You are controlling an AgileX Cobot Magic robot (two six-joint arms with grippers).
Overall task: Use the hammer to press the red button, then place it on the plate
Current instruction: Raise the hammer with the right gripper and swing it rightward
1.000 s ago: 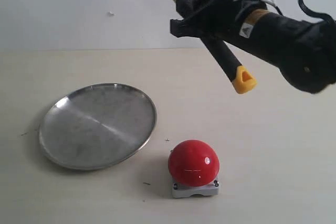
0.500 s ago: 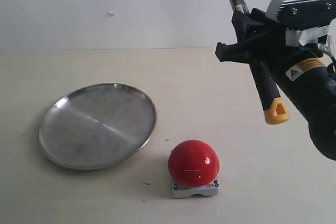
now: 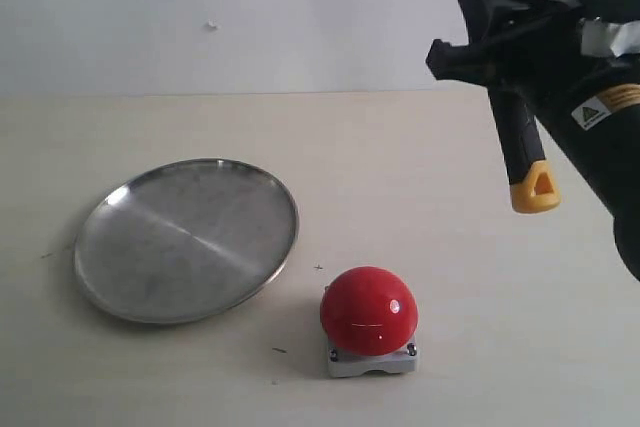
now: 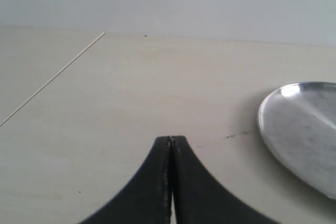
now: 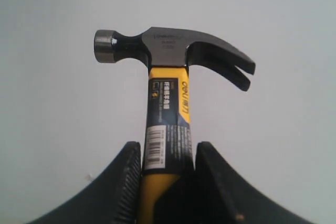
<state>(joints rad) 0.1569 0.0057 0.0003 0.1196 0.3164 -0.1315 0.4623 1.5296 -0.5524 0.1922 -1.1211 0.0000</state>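
Observation:
My right gripper [image 3: 497,47] is shut on the hammer [image 3: 522,152] and holds it nearly upright, high at the right of the exterior view. The yellow looped end points down; the head runs out of the top of that view. In the right wrist view the dark steel head [image 5: 168,48] stands above my right gripper [image 5: 167,153], whose fingers clamp the handle. The red button [image 3: 368,310] sits on its grey base near the table's front, well below and left of the hammer. The steel plate [image 3: 186,237] lies at the left. My left gripper [image 4: 171,141] is shut on nothing, with the plate [image 4: 302,129] off to one side.
The beige table [image 3: 400,177] meets a pale wall behind. A few small dark specks [image 3: 278,350] lie near the button. A thin seam line [image 4: 52,80] crosses the tabletop in the left wrist view.
The right arm has swung to the right and upward with the hammer, turning it from a slant to nearly upright. Its head has left the top of the exterior view. Button and plate are unmoved.

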